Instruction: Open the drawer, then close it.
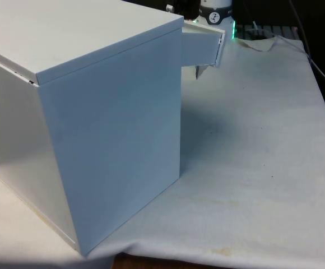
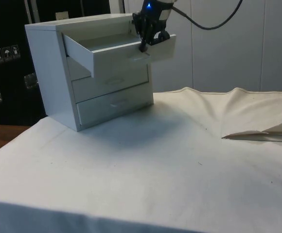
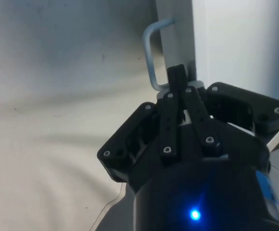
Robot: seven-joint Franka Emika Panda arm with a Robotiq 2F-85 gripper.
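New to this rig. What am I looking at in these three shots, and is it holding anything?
It is a robot arm with a black two-finger gripper working on a small white chest of four drawers on a table under a white cloth. The front view sees the chest's back and side, the side view its drawer fronts, and the wrist view looks down along the gripper. The top drawer is pulled out; the three below are shut. The jaws sit closed at that drawer's front, right by its curved metal handle. Whether they actually pinch the handle is unclear.
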